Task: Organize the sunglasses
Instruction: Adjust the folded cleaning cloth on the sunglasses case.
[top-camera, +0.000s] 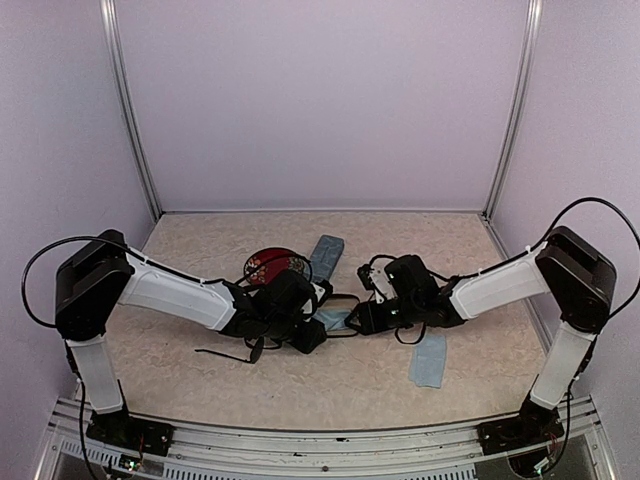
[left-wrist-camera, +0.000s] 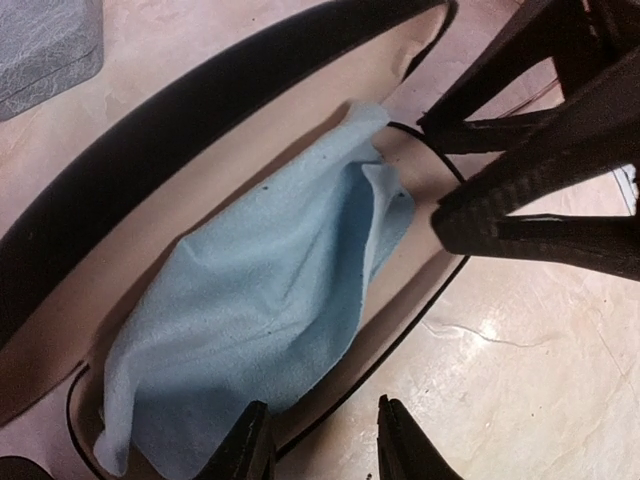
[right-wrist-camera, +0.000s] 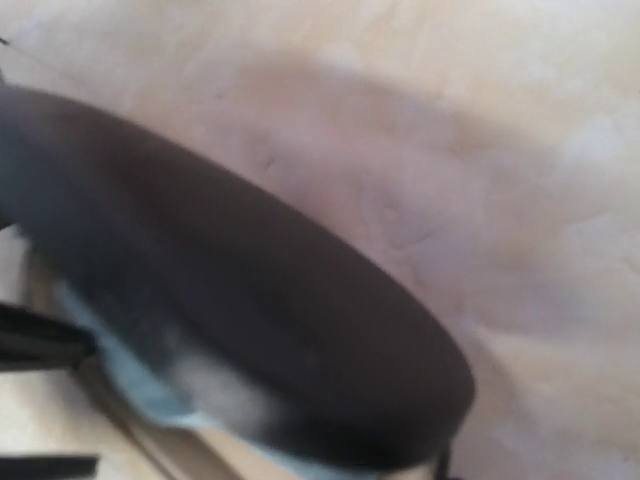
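The worktop (top-camera: 400, 235) is lying bare toward the back wall, leaving free room there. At its middle, the black oval case (left-wrist-camera: 150, 170) is sitting open. The left tool (left-wrist-camera: 322, 440) is straddling its near rim with the fingers apart. The right tool (left-wrist-camera: 440, 170) is also standing apart, at its right end. A red, patterned round object is lying behind the left arm, and the thin black sunglasses (top-camera: 235, 350) are lying before it.

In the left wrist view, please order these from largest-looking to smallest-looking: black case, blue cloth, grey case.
1. black case, which spans the frame.
2. blue cloth, lying inside it.
3. grey case; only its corner shows, so this rank is unsure.
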